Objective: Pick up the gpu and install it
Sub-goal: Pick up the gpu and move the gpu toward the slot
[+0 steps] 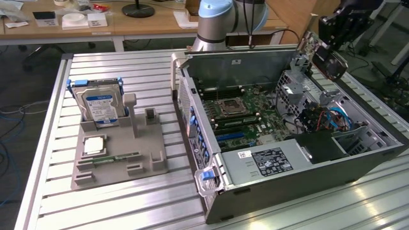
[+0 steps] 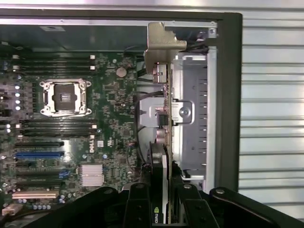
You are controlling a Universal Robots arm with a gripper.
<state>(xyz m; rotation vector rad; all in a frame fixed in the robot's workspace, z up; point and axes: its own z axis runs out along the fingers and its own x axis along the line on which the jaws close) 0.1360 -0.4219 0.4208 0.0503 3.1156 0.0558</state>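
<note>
The gpu [image 1: 327, 56] hangs tilted in the air above the far right corner of the open computer case [image 1: 281, 191], towards the exterior view's right. My gripper [image 1: 348, 24] is shut on it from above. In the wrist view the gpu [image 2: 165, 118] appears edge-on between my black fingers [image 2: 137, 204], its silver end bracket [image 2: 159, 45] pointing away from me, and my gripper [image 2: 162, 206] clamps its near end. Beneath it lies the green motherboard [image 2: 109, 109] with its expansion slots [image 2: 38, 154] and the grey drive cage [image 2: 190, 118].
At the exterior view's left, a grey fixture [image 1: 147, 163] holds a silver hard drive with a blue label [image 1: 99, 106] and a narrow green memory strip [image 1: 118, 157]. The arm's base [image 1: 223, 21] stands behind the case. Blue cables [image 1: 332, 117] lie in the case's right side.
</note>
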